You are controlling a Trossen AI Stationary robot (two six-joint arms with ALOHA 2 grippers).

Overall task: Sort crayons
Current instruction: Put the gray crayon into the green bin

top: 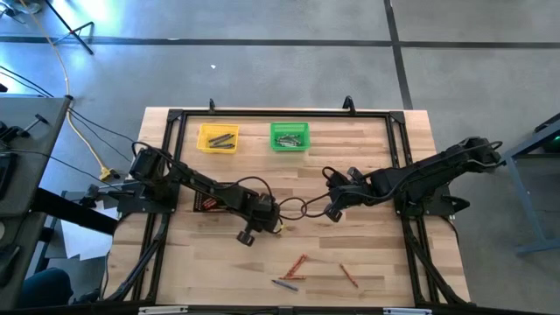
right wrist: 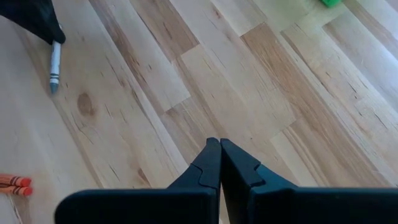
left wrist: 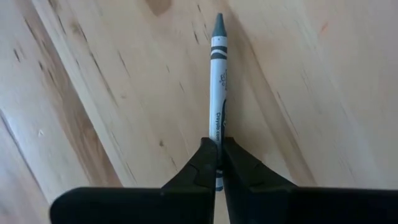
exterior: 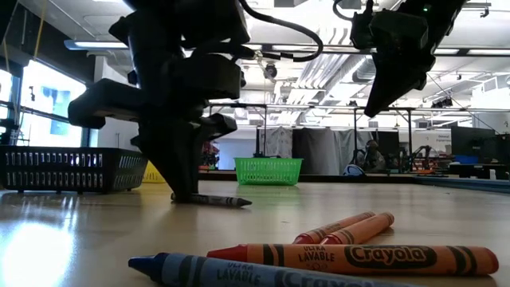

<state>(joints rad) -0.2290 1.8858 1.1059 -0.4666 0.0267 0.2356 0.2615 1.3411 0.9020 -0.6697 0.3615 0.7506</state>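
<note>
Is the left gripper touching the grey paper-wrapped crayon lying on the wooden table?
Touching. The left wrist view shows the left gripper shut on the grey crayon, both dark fingertips pressed against its wrapper, with the crayon lying on the table.

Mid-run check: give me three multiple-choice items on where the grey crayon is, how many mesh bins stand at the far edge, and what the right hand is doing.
1. Where is the grey paper-wrapped crayon?
A. In the green bin
B. On the wooden table, pinched at one end by the left hand
C. Among the orange crayons

2. How many small mesh bins stand side by side at the table's far edge?
A. One
B. Two
C. Four

3. What state is the right hand in?
A. Shut, empty, above bare wood
B. Open around a crayon
C. Shut on an orange crayon

Answers:
1 B: the left wrist view shows the fingers closed on its end, with the crayon lying on the table.
2 B: a yellow mesh bin and a green mesh bin.
3 A: its fingers meet with nothing between them.
</note>
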